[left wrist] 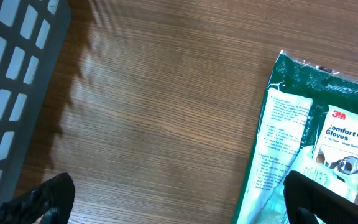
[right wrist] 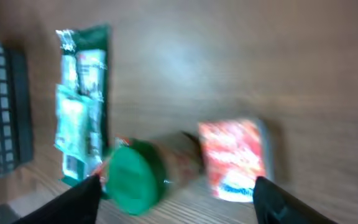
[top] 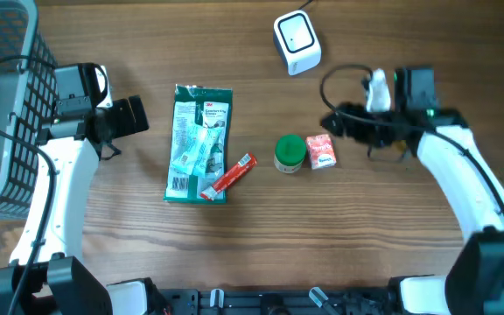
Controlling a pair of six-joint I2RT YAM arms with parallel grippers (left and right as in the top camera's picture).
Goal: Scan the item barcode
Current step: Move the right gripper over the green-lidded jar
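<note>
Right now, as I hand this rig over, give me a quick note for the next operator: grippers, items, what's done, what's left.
Left gripper: open, empty, beside the gloves pack.
Right gripper: open, empty, close to the red packet.
Green-lidded jar lies beside the packet. The red stick overlaps the pack's corner. The scanner is at the far edge, the basket at far left.
Done: no item is held or at the scanner.
Left: pick an item and show its barcode to the scanner.

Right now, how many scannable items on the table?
4: glove pack left-centre, red tube at its corner, green-lidded jar centre, red box beside it. Basket interior partly hidden.
</note>
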